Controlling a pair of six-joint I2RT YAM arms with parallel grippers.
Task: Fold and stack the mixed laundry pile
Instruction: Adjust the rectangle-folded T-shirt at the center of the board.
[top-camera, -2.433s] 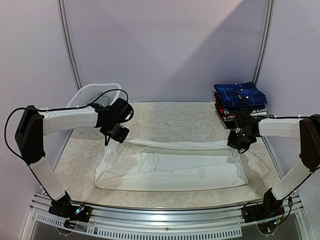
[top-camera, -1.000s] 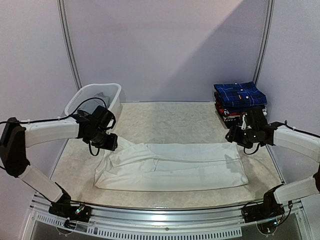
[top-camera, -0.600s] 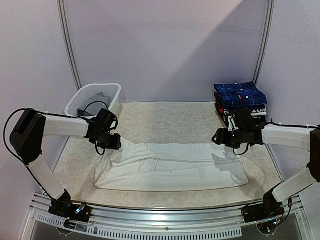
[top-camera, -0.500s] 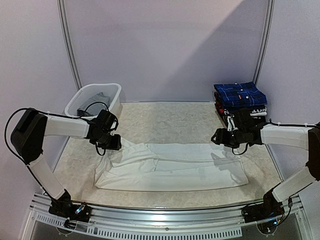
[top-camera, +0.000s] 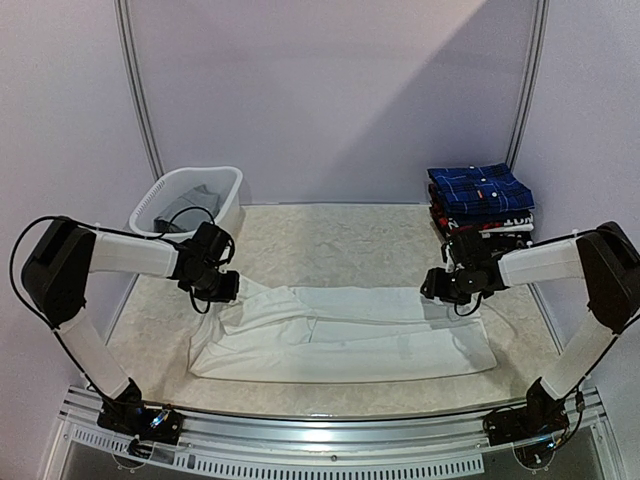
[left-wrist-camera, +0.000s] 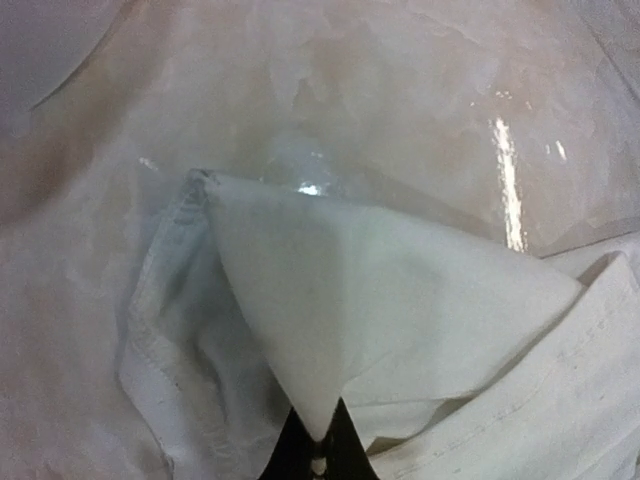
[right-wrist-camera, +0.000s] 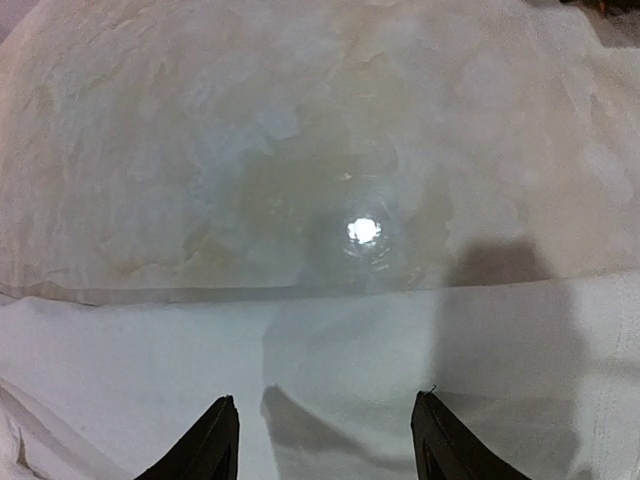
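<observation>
now | l gripper (left-wrist-camera: 318, 458) clamped on white shirt (top-camera: 340, 340) corner | r gripper (right-wrist-camera: 330, 440) apart, over shirt

Plain white cloth shirt (top-camera: 340, 338) flat on mottled beige table (top-camera: 330, 240); left gripper (top-camera: 224, 288), right gripper (top-camera: 438, 287) low at its far edge.

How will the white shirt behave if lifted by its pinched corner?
Likely floppy: the white shirt lies creased and flat, and its corner tents up in the shut left gripper. Probably light; it should drape and trail. It may slide on the glossy table.
</observation>
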